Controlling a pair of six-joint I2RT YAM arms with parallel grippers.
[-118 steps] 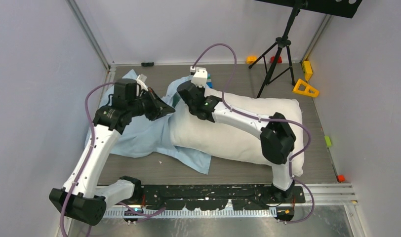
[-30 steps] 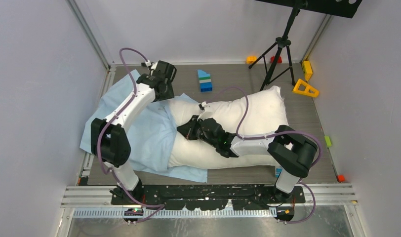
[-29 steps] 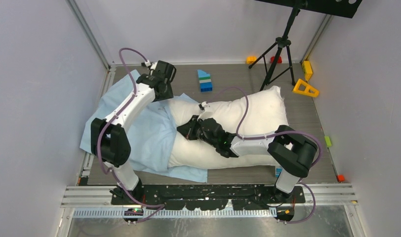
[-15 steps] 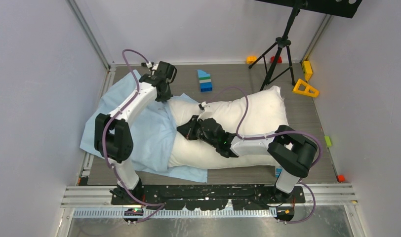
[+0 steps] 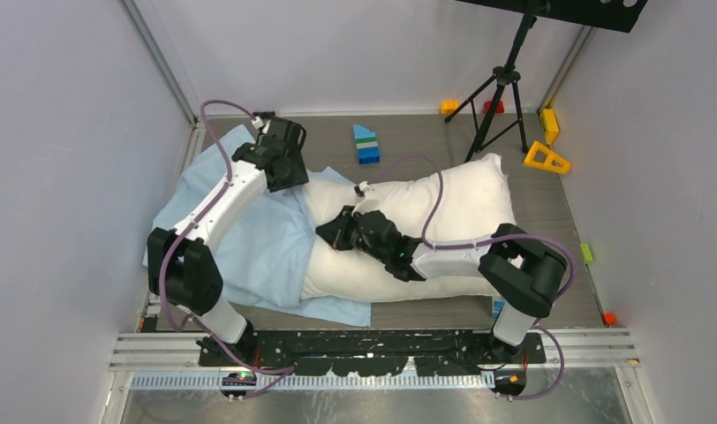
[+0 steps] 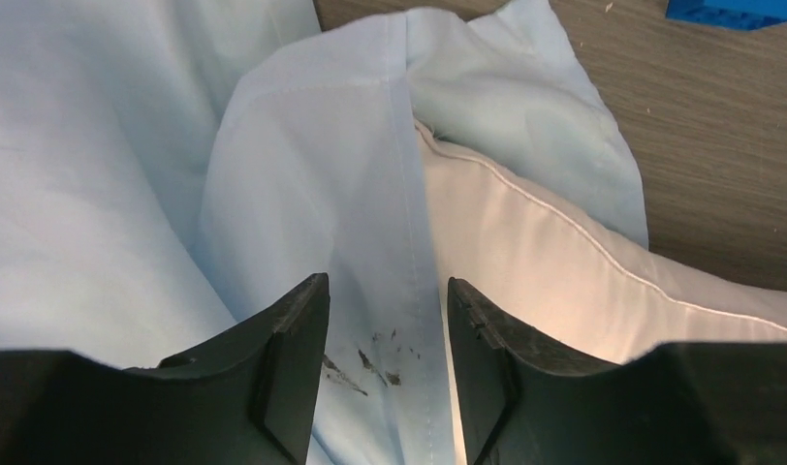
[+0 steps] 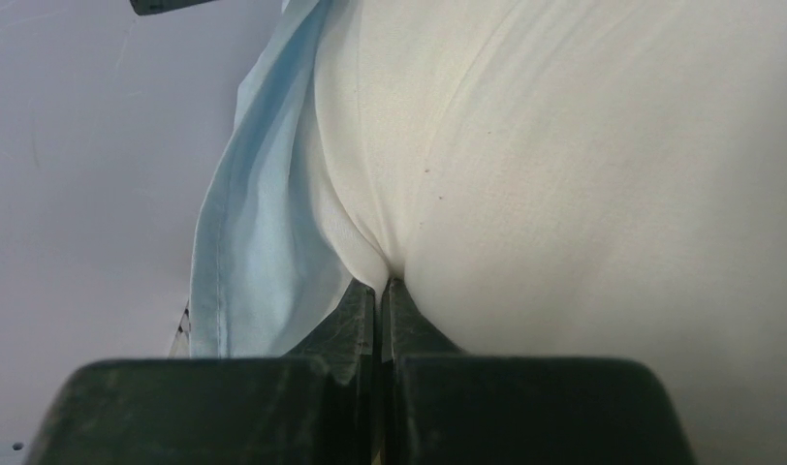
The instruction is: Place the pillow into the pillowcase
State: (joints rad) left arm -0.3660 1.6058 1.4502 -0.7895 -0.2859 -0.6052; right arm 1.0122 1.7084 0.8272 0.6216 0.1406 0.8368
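Note:
The white pillow (image 5: 443, 212) lies across the middle of the table, its left end inside the mouth of the light-blue pillowcase (image 5: 249, 238) spread to the left. My left gripper (image 5: 289, 172) hangs open just above the pillowcase's far hem. In the left wrist view its fingers straddle a smudged strip of pillowcase (image 6: 312, 174) beside the pillow's seam (image 6: 545, 262), holding nothing. My right gripper (image 5: 327, 234) lies on the pillow's left end. In the right wrist view it (image 7: 380, 286) is shut on a pinched fold of the pillow (image 7: 564, 174), with the pillowcase edge (image 7: 264, 232) to its left.
A blue-green block stack (image 5: 366, 144) stands behind the pillow. A black tripod (image 5: 501, 84) and yellow pieces (image 5: 547, 157) sit at the back right. Small green (image 5: 587, 253) and red (image 5: 609, 318) bits lie along the right edge. Walls close in left, right and behind.
My left gripper has come down and a little toward the far left over the pillowcase hem and now stands open. The right arm has moved nearer and down onto the pillow's left end.

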